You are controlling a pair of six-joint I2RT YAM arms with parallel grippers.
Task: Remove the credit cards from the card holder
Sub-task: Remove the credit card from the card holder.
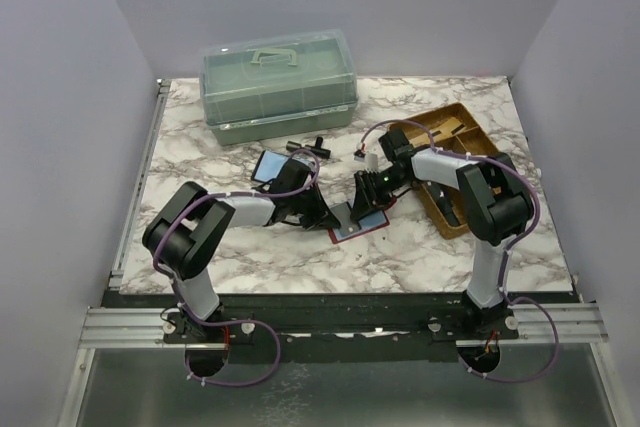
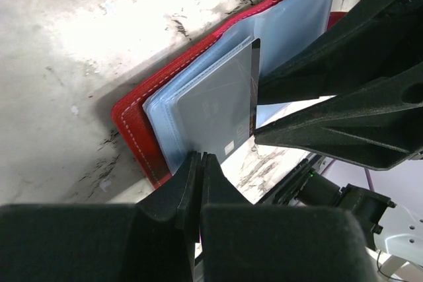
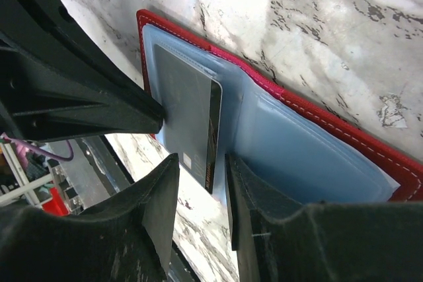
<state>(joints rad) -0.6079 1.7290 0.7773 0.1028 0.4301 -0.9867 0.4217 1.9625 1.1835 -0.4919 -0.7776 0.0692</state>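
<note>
Left gripper, from above: the left gripper (image 1: 322, 211) is down at the card holder (image 1: 360, 228) and the right gripper (image 1: 364, 197) faces it from the opposite side. Both arms meet over the open wallet, and the blue folding case (image 1: 268, 167) sits behind the left gripper, out of play.
Left wrist, grip: jaws fully together, fingertips (image 2: 193, 171) touching the near edge of the blue sleeves. We read that as a brace so the holder can't slide. Whether a sleeve layer is nipped, we cannot tell.
Left wrist, card: a grey credit card (image 2: 213, 107) sits just ahead of the tips, looking part-way out of its pocket, with the opposing fingers straddling its far edge.
Right wrist, grip: jaws parted, one finger on each side of the card's dark-striped edge, nothing clamped yet.
Right wrist, holder: spread open directly ahead of the fingers, red rim down on the marble table (image 3: 317, 18).
Our call: one side anchors, the other pulls. We'd close on the card, then draw it out along the pocket.
</note>
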